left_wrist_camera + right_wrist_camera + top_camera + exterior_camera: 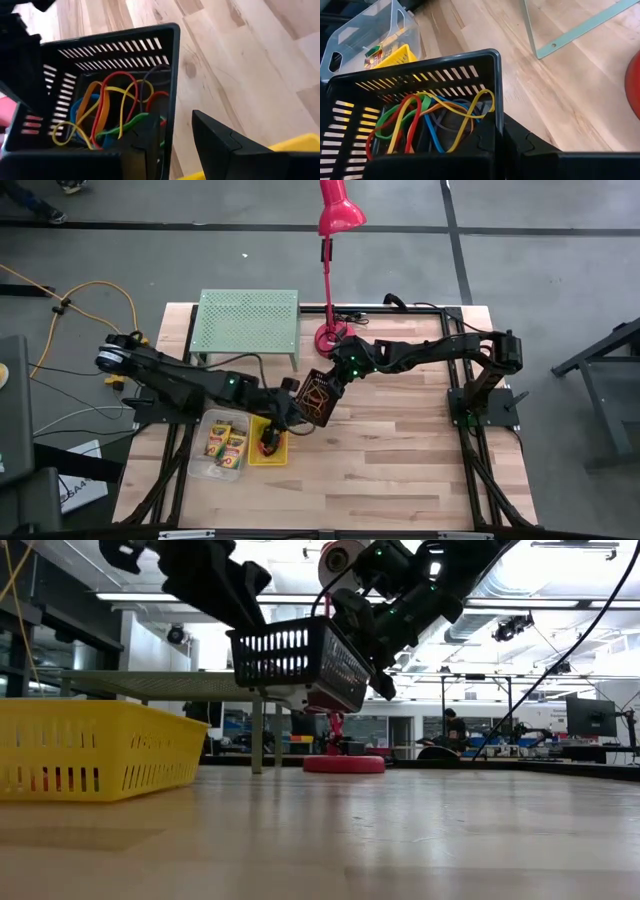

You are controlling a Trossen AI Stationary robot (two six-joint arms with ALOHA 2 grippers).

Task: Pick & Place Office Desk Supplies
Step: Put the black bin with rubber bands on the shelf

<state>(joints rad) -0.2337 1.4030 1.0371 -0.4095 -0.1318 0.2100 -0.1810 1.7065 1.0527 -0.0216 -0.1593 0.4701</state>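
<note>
A black mesh bin [318,398] with several coloured loops [427,120] inside hangs tilted above the table [300,660]. My right gripper [333,380] is shut on it from the right. My left gripper [175,145] is open at the bin's opposite side. One of its fingers [145,145] is inside the bin and the other [225,145] outside, with the bin's wall [172,85] between them; whether either touches it I cannot tell. A clear bin [222,445] with yellow crayon boxes and a yellow bin [268,442] rest on the table near the left. My right gripper pinches one side wall of the black mesh bin at its rim [497,120], one finger inside the bin and one outside. The fingers slant down from the table's right side. The bin hangs clear of the table, tilted, with the loops lying in it.
A light-green perforated rack [248,323] stands at the far left, and a red desk lamp's base [330,337] just right of it, behind the bin. Bare wood lies to the near right [400,460].
</note>
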